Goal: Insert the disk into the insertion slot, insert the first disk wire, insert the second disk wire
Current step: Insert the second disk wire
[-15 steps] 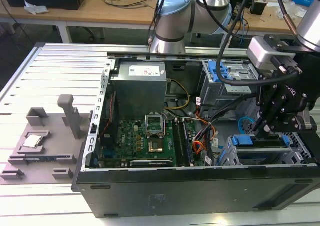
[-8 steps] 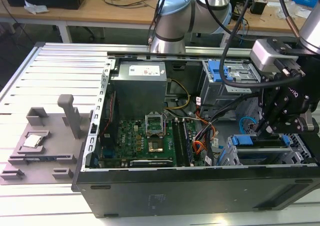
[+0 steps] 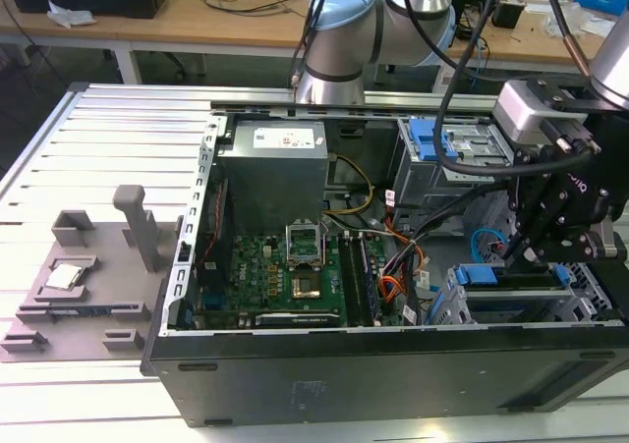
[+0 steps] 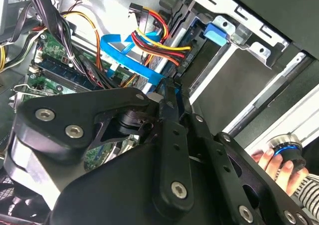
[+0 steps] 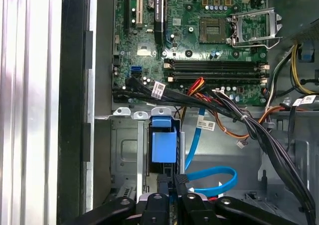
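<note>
Black gripper (image 5: 169, 185) fingers sit pinched together over the disk (image 5: 164, 145), which stands inside the insertion slot (image 5: 127, 150). Beside it, the second disk wire (image 5: 212, 181) loops across the case floor.

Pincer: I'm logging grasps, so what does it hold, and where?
Cannot tell: the pincer sits at the end of the disk, where the light-blue cable ends.

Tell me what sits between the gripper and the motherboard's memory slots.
In the first wrist view, the blue bracket lies just beyond the gripper; a black cable bundle then crosses before the memory slots.
</note>
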{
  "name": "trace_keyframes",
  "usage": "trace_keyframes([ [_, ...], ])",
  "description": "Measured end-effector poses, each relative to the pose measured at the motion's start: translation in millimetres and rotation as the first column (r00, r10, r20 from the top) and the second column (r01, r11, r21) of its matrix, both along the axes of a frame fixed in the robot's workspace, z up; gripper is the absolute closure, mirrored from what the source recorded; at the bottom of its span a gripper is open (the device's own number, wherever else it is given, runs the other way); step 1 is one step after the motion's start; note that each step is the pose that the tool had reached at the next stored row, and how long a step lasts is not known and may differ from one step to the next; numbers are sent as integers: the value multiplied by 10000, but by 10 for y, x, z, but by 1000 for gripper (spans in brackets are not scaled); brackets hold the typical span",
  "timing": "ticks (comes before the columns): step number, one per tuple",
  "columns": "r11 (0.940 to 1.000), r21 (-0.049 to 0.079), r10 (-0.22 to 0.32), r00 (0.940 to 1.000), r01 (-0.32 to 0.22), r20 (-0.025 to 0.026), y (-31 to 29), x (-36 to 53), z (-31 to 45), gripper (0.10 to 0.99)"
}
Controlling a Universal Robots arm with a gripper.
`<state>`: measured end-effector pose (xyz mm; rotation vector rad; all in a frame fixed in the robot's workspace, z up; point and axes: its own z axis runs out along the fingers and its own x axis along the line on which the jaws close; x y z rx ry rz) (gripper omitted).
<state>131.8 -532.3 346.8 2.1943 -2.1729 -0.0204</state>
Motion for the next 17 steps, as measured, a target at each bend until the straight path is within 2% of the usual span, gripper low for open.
trace_keyframes([
  [11, 9999, 164, 1, 10000, -1, -1, -10, 34, -84, 922],
  [17, 9998, 192, 0, 10000, 0, 0, -22, 34, -107, 922],
])
